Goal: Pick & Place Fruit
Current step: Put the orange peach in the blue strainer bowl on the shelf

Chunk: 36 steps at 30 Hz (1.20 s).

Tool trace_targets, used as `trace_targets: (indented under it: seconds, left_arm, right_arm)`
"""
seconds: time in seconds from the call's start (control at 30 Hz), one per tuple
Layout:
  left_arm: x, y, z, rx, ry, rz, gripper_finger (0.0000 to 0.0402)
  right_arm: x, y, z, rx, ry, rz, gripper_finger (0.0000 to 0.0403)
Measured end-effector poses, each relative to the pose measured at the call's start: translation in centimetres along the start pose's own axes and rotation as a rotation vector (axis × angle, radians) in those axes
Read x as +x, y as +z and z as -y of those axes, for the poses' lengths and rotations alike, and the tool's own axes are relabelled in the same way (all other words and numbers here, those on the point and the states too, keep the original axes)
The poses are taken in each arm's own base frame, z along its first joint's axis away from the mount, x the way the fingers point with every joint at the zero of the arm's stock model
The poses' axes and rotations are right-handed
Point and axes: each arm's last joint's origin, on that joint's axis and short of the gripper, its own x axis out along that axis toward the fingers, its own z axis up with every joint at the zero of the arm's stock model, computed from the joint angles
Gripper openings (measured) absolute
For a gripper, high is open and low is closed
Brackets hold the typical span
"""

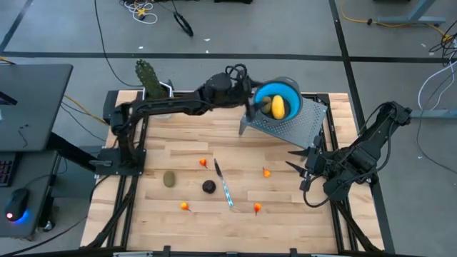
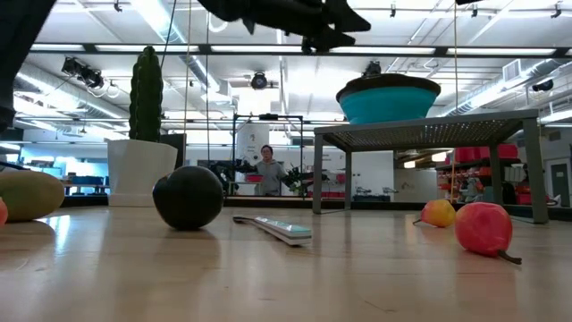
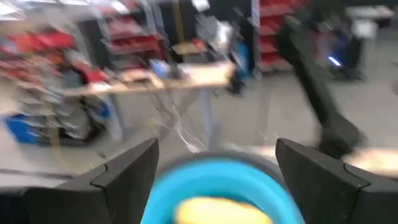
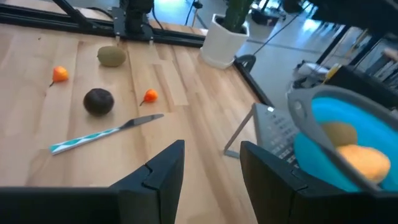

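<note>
In the blue bowl lie the yellow oblong fruit and one olive-brown oval; left gripper open above. Right gripper idles empty, half-open. On the counter remain the second olive oval, dark purple ball and tiny orange pieces.

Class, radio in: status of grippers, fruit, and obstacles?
Left gripper open beside bowl. Right gripper idle, open. Yellow fruit in bowl; purple ball on table. Knife lies among the fruit.

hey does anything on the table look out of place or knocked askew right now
Only the knife seems odd: it lies loose mid-table among the scattered fruit, near the dark purple ball, though it isn't fruit. The blue bowl sits upright on its grey stand, holding the yellow piece. Nothing looks spilled or damaged.
</note>
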Motion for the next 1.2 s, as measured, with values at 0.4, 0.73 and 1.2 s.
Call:
trace_targets:
  seconds: [0.4, 0.73, 1.2]
  left_arm:
    - [-6.0, -6.2, 4.6, -0.125, -0.092, -0.147, 0.03]
    - [-13.6, -10.4, 8.3, -0.238, -0.065, -0.046, 0.0295]
    - [-18.2, -12.5, 14.9, -0.196, -0.122, -0.123, 0.0295]
  right_arm:
    - [0.4, -0.2, -0.9, -0.031, 0.038, -0.041, 0.0167]
    - [3.3, 1.6, -2.6, 0.021, 0.055, 0.011, 0.0167]
    - [6.0, 0.6, -6.4, 0.163, 0.34, -0.18, 0.0167]
